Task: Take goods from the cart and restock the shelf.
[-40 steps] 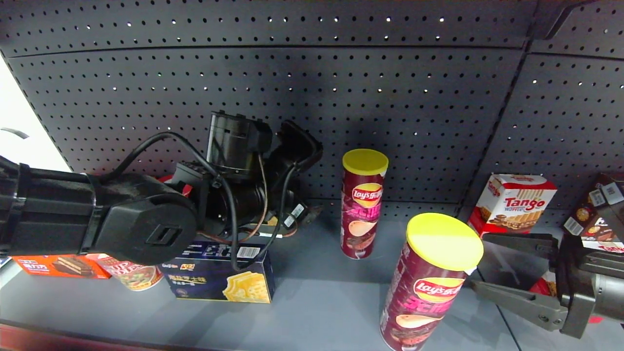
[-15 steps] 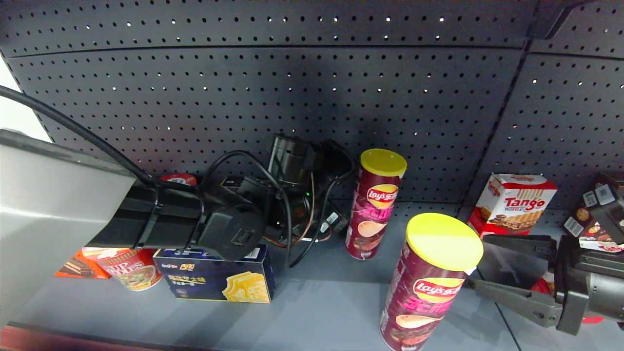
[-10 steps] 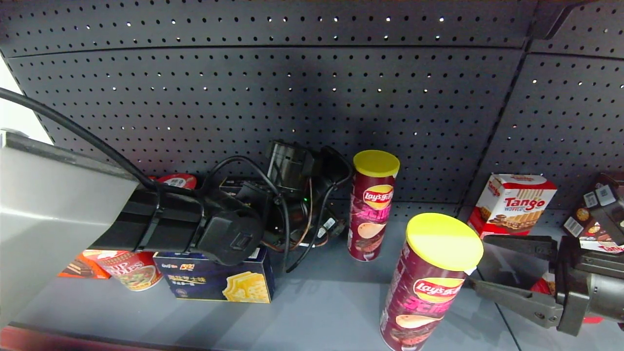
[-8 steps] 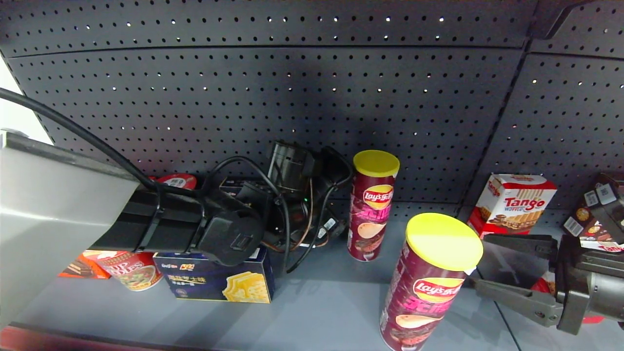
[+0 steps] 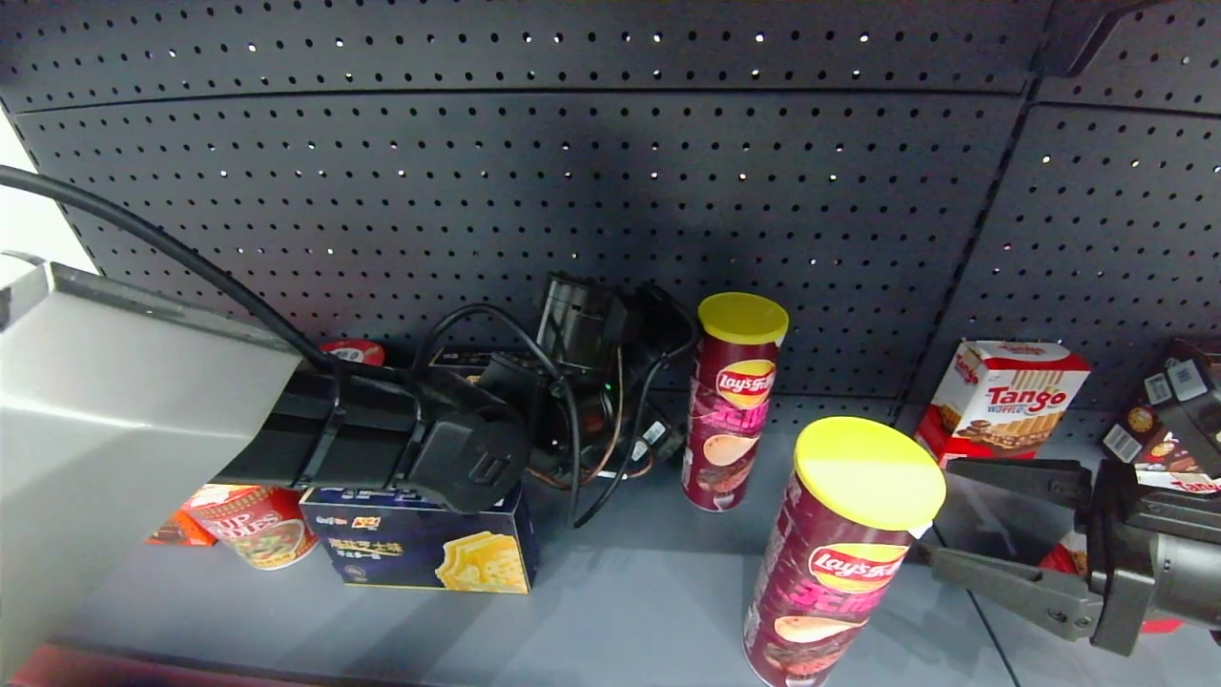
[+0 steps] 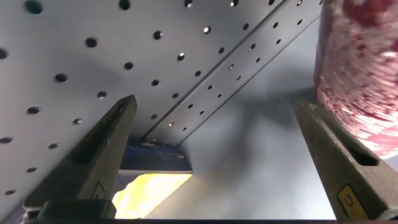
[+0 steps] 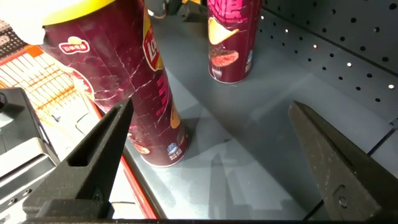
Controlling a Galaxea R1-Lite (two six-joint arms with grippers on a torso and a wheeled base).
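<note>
Standing upright on the grey shelf: two maroon chip cans with yellow lids. Far can just right of the middle of the head view, close to the pegboard back. Near can lower and further right, by the shelf's front edge, well apart from the far one.

Stretched in from the left edge of the head view, the left arm, wrist end just left of the far can. Left jaws spread wide, nothing between them, facing the pegboard back in the left wrist view. One finger right beside the far can's maroon side; touching or not, cannot tell.

Right jaws at the lower right of the head view, likewise released and empty, tips pointed at the near can and just beside its side. Both cans ahead of those jaws in the right wrist view, neither can between them.

Lying under the left arm, a dark blue cracker box. Left of it, a red noodle cup and the corner of an orange box. Further right, near the back, a white and red wafer box.
</note>
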